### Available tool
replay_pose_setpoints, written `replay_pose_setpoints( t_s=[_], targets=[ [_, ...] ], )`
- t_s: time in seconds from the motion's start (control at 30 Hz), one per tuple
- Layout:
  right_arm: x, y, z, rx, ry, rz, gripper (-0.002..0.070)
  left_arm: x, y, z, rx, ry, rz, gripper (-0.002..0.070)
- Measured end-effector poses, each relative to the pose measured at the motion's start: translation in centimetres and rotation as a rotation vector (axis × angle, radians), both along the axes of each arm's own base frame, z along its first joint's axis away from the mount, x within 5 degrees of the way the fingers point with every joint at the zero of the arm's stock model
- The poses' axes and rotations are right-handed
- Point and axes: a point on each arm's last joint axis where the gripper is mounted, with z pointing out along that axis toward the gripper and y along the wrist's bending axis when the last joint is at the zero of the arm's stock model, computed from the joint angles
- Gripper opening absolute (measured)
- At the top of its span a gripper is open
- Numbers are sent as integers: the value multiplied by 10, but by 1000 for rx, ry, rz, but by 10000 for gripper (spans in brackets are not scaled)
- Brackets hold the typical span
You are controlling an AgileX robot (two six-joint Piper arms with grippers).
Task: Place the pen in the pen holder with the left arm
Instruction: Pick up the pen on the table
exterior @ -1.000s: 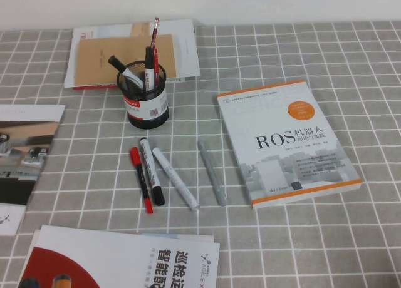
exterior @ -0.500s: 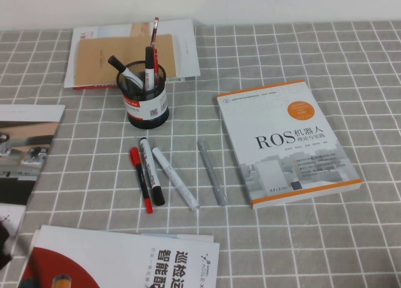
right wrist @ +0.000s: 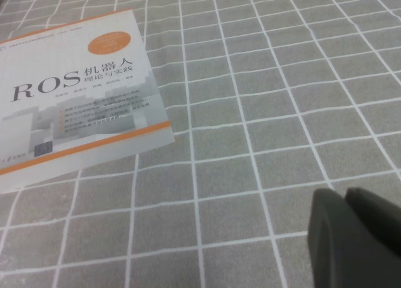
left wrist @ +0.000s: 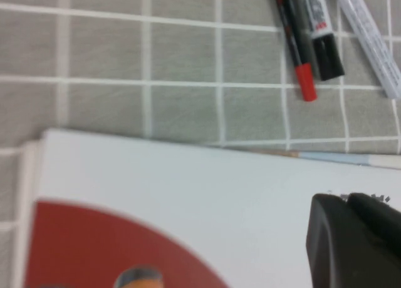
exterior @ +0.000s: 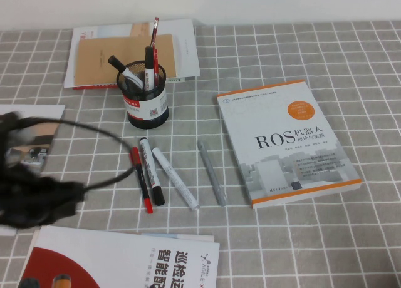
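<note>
From the raised camera, the slim red pen with its black middle section (exterior: 141,179) lies flat on the grey white-gridded tablecloth (exterior: 301,50), touching the black-capped white marker (exterior: 151,169) alongside it, with a plain white marker (exterior: 175,179) just beside and a grey pen (exterior: 212,173) further off; the row sits a short way in front of the small black wire-mesh pen holder with a QR label band (exterior: 148,103), which already holds several pens upright, so the pick and the drop look to be close together. The left arm, a bulky black blur with a looping cable (exterior: 31,188), hangs over the table's left edge, near but clear of the pen; its gripper cannot be made out here. A white ROS textbook with orange trim (exterior: 285,144) lies well apart on the right. In the left wrist view, the left gripper (left wrist: 351,203) shows its fingers pressed together with nothing between them, hovering over a white-and-red booklet (left wrist: 156,194); the pen's red capped end (left wrist: 304,81) lies beyond the booklet's edge, its far end cut off by the frame. The jaws would have to part before any grasp. In the right wrist view, the right gripper (right wrist: 354,206) sits low over bare cloth beside the textbook (right wrist: 75,94), apparently parked, fingers together and empty; only their tips show.
</note>
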Motion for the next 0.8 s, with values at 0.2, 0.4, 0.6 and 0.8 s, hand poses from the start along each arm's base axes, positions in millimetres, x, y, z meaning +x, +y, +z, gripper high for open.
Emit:
replay_pose_setpoints(
  t_s=[0.2,0.4,0.6,0.8],
  targets=[
    [0,0,0,0,0,0,-15,40,-39,-12,52,81,-96,0],
    [0,0,0,0,0,0,-15,73,-81,-25,140,135,-149,0],
    [0,0,0,0,0,0,-15,103,-108,-35,198,189,-190,0],
    [0,0,0,0,0,0,-15,124,-114,-43,267,184,-263,60]
  ],
)
